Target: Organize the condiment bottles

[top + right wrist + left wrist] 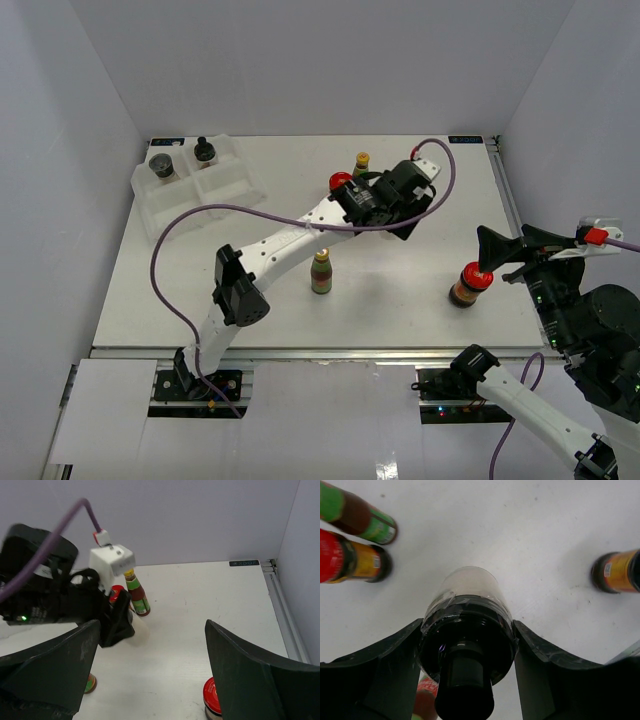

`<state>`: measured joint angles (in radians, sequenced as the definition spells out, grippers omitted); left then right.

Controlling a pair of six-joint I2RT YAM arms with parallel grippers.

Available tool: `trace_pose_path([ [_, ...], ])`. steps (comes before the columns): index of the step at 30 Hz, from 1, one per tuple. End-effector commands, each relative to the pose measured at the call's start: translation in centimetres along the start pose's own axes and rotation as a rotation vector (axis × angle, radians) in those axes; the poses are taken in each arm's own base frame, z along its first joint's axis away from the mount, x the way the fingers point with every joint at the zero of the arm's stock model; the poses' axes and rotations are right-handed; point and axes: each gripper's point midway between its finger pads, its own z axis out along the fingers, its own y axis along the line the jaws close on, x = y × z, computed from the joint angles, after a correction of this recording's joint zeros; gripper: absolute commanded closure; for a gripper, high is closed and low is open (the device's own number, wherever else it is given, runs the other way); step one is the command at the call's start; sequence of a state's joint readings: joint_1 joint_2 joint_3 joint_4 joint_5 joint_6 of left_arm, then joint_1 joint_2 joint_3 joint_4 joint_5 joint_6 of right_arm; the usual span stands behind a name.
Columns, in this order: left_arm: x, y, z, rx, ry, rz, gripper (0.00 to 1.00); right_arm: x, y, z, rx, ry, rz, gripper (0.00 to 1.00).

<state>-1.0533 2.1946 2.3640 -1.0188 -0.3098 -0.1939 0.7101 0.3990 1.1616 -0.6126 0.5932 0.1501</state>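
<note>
Plastic tray (180, 212) at the far left corner of the table (250, 290) with two items already in its compartments: a dark-lidded jar (161, 165) and, beside it, a black-capped shaker (204, 151). Both upright.

Left gripper (467, 625) is clamped on a clear shaker (470, 587), one finger on each side just under its round black cap. From the overhead view the arm is stretched out over the middle of the table, well apart from the tray. The shaker looks to be held off the surface, though I cannot be sure of that.

Loose on the table:
- red-lidded jar (340, 182), partly hidden behind the left gripper
- yellow-capped bottle (361, 160) just beside that jar, toward the back
- second yellow-capped bottle (321, 272) alone nearer the front
- second red-lidded jar (467, 285) near the right edge

Right gripper (152, 630) has its fingers spread wide and nothing between them. It hangs above the second red-lidded jar without touching it.

My reading: the job is under halfway. Two items are placed, one is in hand and needs carrying across to the tray, and four have not been picked up. The tray has bare compartments in front, so room does not look like the problem.
</note>
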Motion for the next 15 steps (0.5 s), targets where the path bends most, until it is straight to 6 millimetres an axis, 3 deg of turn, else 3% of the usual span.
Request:
trace_pose_path([
  [1,-8.4,10.9,-9.2,-0.232,-0.307,-0.157,1.0,-1.0,0.3,-0.4,-0.022,-0.024,0.024,0.09],
  [6,-10.7,20.7,-11.7,-0.432,-0.41,-0.225,1.0,-0.8,0.4,-0.5,-0.034,-0.017,0.03,0.09],
  [10,-11.4,27.0,-12.3,-0.547,-0.45,-0.248,1.0,-0.4,0.9,-0.3,-0.055,-0.014,0.038,0.08],
  [15,-10.5,33.8,-11.0,-0.637,-0.445,-0.297,1.0,0.7,1.6,0.6,-0.071,0.004,0.022,0.09],
])
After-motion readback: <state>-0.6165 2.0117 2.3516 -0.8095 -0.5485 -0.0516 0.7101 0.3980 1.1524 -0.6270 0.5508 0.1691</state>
